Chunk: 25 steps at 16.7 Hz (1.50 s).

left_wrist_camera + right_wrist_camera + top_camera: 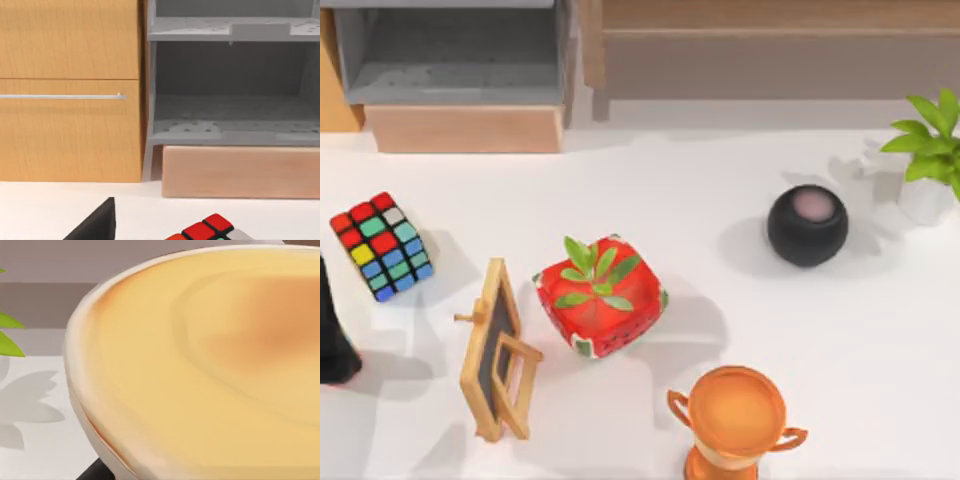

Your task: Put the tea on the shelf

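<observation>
The red watermelon-patterned pot sits untouched mid-tabletop, with the shelf at its 1 o'clock. The left gripper hangs at 9 o'clock, apparently empty; how far open, I cannot tell. The tea looms close before the right arm, so a careless reach could topple it.

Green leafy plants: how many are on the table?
2. One green sprig grows from the red watermelon-patterned square pot near the table's middle; one green leafy plant in a white pot stands at the right edge. Others may lie outside the view.
</observation>
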### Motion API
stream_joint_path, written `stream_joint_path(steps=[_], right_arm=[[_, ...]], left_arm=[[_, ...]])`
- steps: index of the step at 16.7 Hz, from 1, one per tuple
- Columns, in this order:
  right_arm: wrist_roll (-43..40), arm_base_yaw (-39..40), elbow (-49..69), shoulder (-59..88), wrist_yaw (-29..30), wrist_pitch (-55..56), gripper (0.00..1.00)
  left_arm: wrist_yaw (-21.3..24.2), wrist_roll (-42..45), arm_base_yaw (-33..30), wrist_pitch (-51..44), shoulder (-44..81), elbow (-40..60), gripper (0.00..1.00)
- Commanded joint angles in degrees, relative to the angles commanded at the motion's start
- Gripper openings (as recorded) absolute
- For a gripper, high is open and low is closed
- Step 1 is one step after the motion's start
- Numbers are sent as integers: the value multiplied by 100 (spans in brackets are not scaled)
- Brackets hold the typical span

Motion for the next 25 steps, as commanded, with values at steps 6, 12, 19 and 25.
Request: stream_joint_path(steps=[6, 12, 19, 25], right_arm=[[-5, -17, 155, -97, 108, 13, 0], [-57, 208, 1253, -282, 923, -790, 0], [18, 779, 2832, -320, 1936, -1901, 0], [274, 2368, 4247, -322, 2970, -3565, 0]], left_arm=[[0, 0, 0, 0, 0, 0, 100], [0, 0, 0, 0, 0, 0, 100], [0, 0, 0, 0, 0, 0, 100], [0, 0, 0, 0, 0, 0, 100]])
